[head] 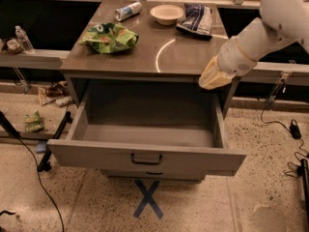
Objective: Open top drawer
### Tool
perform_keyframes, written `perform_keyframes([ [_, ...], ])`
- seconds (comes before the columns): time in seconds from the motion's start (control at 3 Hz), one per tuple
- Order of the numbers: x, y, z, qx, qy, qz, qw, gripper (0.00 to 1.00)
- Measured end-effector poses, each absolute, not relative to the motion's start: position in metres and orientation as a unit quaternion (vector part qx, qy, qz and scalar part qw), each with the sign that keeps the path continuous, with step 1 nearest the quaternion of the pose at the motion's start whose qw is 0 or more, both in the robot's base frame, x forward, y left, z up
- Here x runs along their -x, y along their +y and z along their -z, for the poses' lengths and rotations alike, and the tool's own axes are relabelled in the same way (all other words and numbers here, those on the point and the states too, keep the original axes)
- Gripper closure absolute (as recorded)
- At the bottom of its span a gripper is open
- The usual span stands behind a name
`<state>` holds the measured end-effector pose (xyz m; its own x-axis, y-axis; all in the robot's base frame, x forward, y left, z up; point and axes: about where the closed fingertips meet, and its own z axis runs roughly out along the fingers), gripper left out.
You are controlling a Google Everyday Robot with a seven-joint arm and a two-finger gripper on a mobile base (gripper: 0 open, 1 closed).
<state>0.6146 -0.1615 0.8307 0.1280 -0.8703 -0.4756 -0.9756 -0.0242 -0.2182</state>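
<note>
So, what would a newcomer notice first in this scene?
The top drawer stands wide open at front centre, showing its deep grey box. The white arm reaches in from the upper right, its gripper above the drawer's right rear corner. A crumpled green bag lies on the tabletop behind.

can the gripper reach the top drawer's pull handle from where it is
Probably yes: the gripper hangs over the right rear corner of the open top drawer, and nothing blocks its handle.
</note>
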Motion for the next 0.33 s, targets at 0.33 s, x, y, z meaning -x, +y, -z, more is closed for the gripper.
perform_keyframes([
  [0.33, -0.6254, -0.1619, -0.8583, 0.705, 0.647, -0.095, 0.277, 0.82],
])
